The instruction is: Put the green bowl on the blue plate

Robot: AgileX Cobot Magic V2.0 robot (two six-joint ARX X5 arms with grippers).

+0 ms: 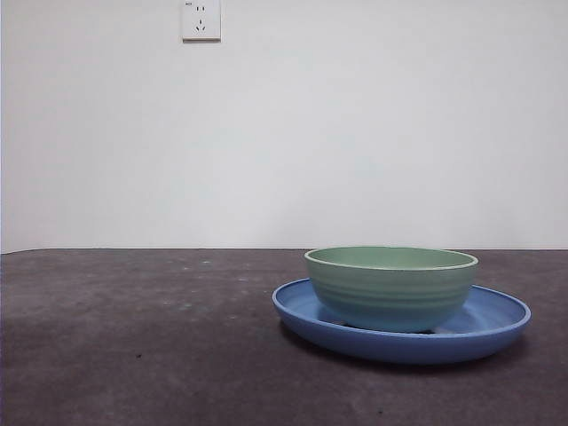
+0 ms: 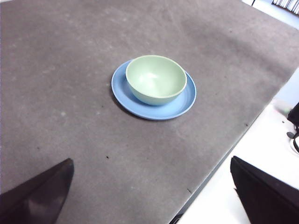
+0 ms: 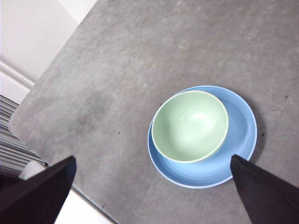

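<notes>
- A pale mint-green bowl (image 1: 391, 286) is sitting upright inside a wide, glossy blue plate (image 1: 497, 327), resting on the plate's floor — its ridged outer wall is rising clear above the plate's raised rim.
- The bowl is sitting off-centre on the plate: in the right wrist view a broad crescent of bare blue is showing on one side, while the bowl's other side is lying close against the rim.
- The bowl is holding nothing; its pale inside is catching a soft highlight.
- The pair is standing on a dark grey table (image 1: 133, 337), well in from the table edges that both wrist views are showing.
- The left gripper (image 2: 154, 196) is hanging high above the table near one of its edges, well apart from the plate, jaws spread wide and holding nothing.
- The right gripper (image 3: 154, 196) is hanging above the table, off to the side of the plate, not touching it, jaws also spread wide and holding nothing.
- Behind the table a plain white wall is carrying a white socket (image 1: 201, 19).
</notes>
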